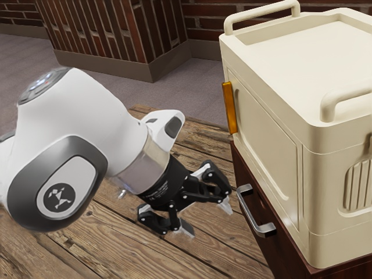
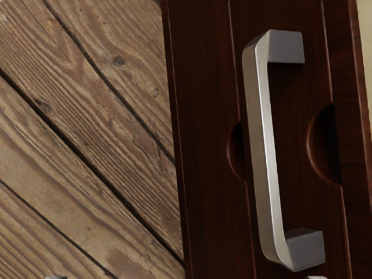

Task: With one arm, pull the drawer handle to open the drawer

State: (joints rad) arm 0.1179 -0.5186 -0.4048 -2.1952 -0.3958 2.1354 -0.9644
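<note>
Silver, squared metal handle (image 2: 263,145): sitting lower right in the exterior view, probably feeling rigid, slick; best offering its mid-bar for gripping. Black two-fingered claw (image 1: 206,217): standing wide, empty.

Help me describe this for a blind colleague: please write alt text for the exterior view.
A white robot arm holds its open black gripper just short of the silver handle on a dark wooden cabinet. A cream box with raised rails sits on top.
</note>
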